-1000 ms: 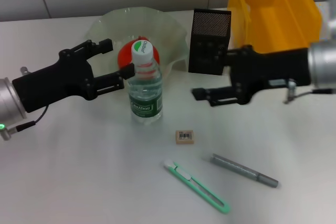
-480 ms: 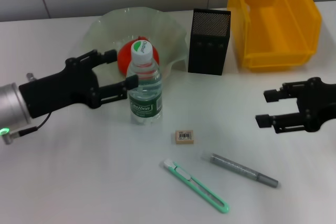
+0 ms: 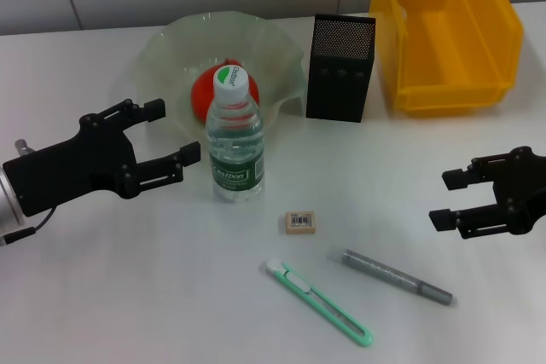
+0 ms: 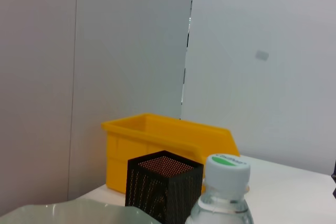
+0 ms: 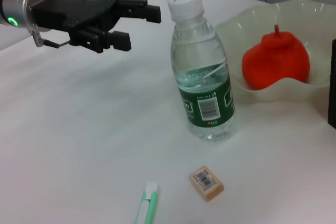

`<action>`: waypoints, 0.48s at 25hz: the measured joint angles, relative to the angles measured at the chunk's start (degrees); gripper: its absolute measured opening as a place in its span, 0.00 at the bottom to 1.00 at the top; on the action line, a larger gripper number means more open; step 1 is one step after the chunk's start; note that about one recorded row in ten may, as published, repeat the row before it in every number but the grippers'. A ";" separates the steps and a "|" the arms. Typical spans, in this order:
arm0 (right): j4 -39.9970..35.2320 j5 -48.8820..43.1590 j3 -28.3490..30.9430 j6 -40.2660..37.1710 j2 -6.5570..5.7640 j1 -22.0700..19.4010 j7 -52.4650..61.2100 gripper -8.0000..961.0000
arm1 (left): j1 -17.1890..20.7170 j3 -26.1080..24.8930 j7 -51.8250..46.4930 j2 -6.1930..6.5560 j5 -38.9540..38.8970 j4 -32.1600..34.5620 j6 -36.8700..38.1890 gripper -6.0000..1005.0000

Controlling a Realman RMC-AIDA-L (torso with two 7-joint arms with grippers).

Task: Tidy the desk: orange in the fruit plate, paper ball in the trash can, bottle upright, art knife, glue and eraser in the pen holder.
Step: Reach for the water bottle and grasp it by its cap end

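We are holding our left gripper (image 3: 175, 138) spread wide and empty just beside the upright bottle (image 3: 235, 144), not touching it. Our right gripper (image 3: 452, 199), also spread empty, is hovering over the table (image 3: 128, 296), well apart from the eraser (image 3: 300, 222), art knife (image 3: 320, 303) and glue (image 3: 397, 277).

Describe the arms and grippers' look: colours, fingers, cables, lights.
Both match: the left gripper and the right gripper are matte black, with two straight, blocky parallel fingers on angular black bodies. The left arm's wrist is a silver metal cylinder carrying a small green light and a thin black cable. The right wrist is out of view.
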 joint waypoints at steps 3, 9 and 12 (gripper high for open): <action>0.01 -0.20 0.07 -0.02 0.01 -0.18 0.00 0.74 | -0.16 -0.08 0.54 -0.06 -0.57 -0.27 0.29 0.86; 0.27 -0.45 0.23 -0.20 0.12 -1.13 0.01 0.74 | -2.51 1.30 3.92 -0.54 -4.45 -3.36 -1.01 0.86; 0.45 -0.48 0.26 -0.30 0.17 -1.42 0.01 0.74 | -5.17 1.48 5.85 -0.43 -5.56 -7.45 -1.86 0.86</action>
